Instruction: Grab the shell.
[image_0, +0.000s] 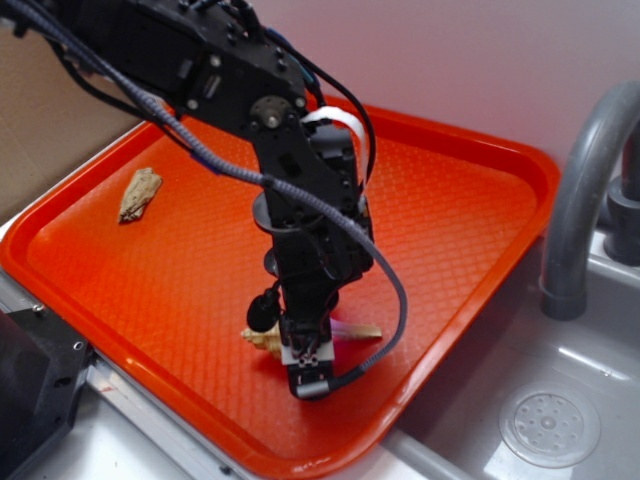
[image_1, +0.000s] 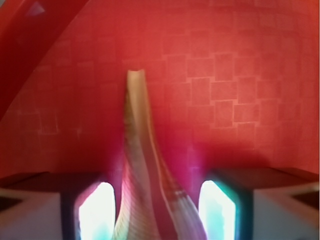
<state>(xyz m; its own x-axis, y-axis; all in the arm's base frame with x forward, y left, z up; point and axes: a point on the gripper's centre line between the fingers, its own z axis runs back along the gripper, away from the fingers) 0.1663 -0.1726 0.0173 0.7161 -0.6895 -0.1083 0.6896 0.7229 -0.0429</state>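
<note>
Straddling the elongated tan-and-cream spiral shell (image_1: 145, 175) near the front edge of the orange textured plastic tray (image_0: 470, 200) with the black hand (image_0: 308, 372) lowered, pads (image_1: 97, 212) parted on either side, not yet gripping, likely lining up to close across its narrow body.

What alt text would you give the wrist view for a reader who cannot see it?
A tan, striped shell lies lengthwise between the two fingers of the gripper, its narrow tail pointing away over the orange tray. The jaws stand either side, not visibly touching it.
</note>
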